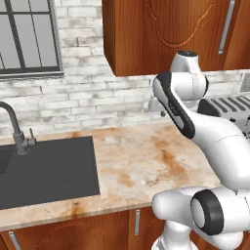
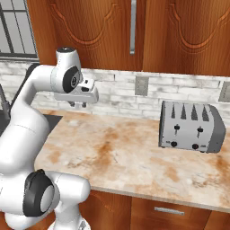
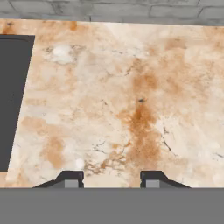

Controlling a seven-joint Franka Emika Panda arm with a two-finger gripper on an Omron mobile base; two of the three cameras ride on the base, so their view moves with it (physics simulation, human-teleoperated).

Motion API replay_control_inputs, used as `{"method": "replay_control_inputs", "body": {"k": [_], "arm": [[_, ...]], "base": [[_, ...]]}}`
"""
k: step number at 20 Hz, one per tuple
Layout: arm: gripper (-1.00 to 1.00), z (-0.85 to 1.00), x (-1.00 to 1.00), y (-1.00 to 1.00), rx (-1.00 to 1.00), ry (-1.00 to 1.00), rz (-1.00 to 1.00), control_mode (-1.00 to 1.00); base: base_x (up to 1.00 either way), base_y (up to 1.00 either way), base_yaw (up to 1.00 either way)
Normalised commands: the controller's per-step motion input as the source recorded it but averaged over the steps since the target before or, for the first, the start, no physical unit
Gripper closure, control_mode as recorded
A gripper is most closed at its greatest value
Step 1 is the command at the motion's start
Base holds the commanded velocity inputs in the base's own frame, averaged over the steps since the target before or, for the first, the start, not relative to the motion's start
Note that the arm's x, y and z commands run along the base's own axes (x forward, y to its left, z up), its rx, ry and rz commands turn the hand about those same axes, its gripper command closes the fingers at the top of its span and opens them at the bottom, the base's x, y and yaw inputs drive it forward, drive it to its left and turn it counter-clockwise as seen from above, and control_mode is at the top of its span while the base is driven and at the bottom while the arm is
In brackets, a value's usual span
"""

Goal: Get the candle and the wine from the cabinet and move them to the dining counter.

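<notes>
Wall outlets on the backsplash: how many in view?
2. One outlet sits on the brick wall below the cabinet, left of the toaster. The second outlet is at the right edge, cut off by the frame; more may lie beyond it.

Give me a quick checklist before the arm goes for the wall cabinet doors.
1. Reddish-brown wooden wall cabinet doors shut, not yet opened: ok.
2. Pincer empty, jaws apart above the beige marbled counter: ok.
3. Long silver bar handle free of obstruction: ok.
4. Silver four-slot toaster well to the side of the arm: ok.
5. Candle and wine inside: cannot tell.
</notes>
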Motion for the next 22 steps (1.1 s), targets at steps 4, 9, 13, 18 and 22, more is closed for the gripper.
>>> {"method": "replay_control_inputs", "body": {"k": [4,9,13,18,22], "arm": [[-1.0,0.0,-0.06,0.0,0.0,-0.06,0.0,-1.0],[-1.0,0.07,-0.18,0.0,-0.04,-0.47,-0.02,-1.0],[-1.0,0.26,-0.21,-0.04,0.0,-0.56,0.0,-1.0],[-1.0,0.38,-0.21,-0.23,0.02,-0.39,0.0,-1.0],[-1.0,0.42,-0.22,-0.35,0.08,-0.23,-0.01,-1.0]], "base": [[0.0,0.0,0.0],[0.0,0.0,0.0],[0.0,0.0,0.0],[0.0,0.0,0.0],[0.0,0.0,0.0]]}}
